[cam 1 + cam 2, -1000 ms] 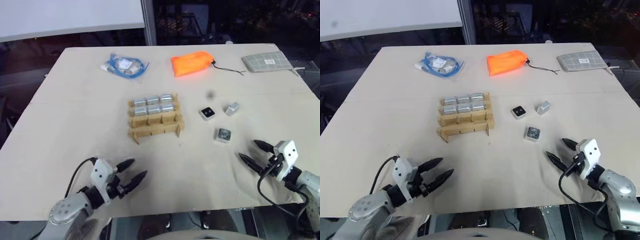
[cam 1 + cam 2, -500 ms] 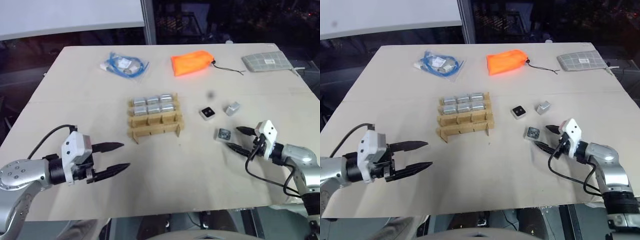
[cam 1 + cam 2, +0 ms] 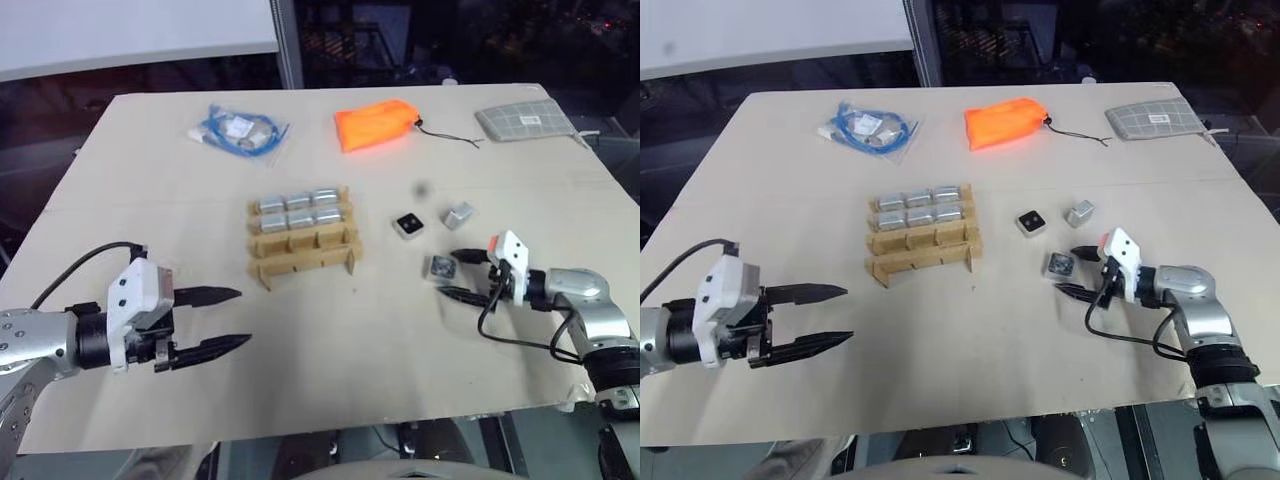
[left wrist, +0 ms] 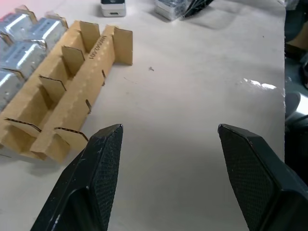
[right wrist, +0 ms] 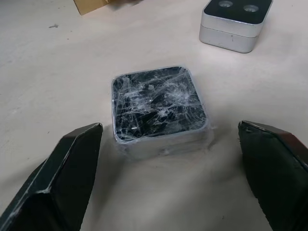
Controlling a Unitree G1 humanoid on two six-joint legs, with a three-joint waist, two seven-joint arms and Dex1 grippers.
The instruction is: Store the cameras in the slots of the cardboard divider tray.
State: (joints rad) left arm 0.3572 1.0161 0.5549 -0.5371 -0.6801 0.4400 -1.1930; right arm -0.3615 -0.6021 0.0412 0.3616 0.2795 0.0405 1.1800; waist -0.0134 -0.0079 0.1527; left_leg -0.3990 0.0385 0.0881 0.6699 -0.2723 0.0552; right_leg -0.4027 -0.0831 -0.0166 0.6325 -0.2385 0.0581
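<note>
The right gripper (image 3: pixel 453 274) lay low, pointing left, fingers spread either side of a wrapped camera (image 5: pixel 159 110), not gripping. The left gripper (image 3: pixel 222 318) hovered near-left, pointing right, open and empty. The tray (image 3: pixel 300 256) held six cameras (image 3: pixel 297 209) in its far rows.

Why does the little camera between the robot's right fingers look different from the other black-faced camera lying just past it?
The camera by the right gripper is covered in crinkly clear wrap; the other black-faced camera looks bare and smooth. The bare one shows two round lenses on top; the wrapped one's face is hidden under glare. The wrapped one sits between the open fingers; the other lies beyond them. Both are small silver boxes with black tops, loose on the table.
</note>
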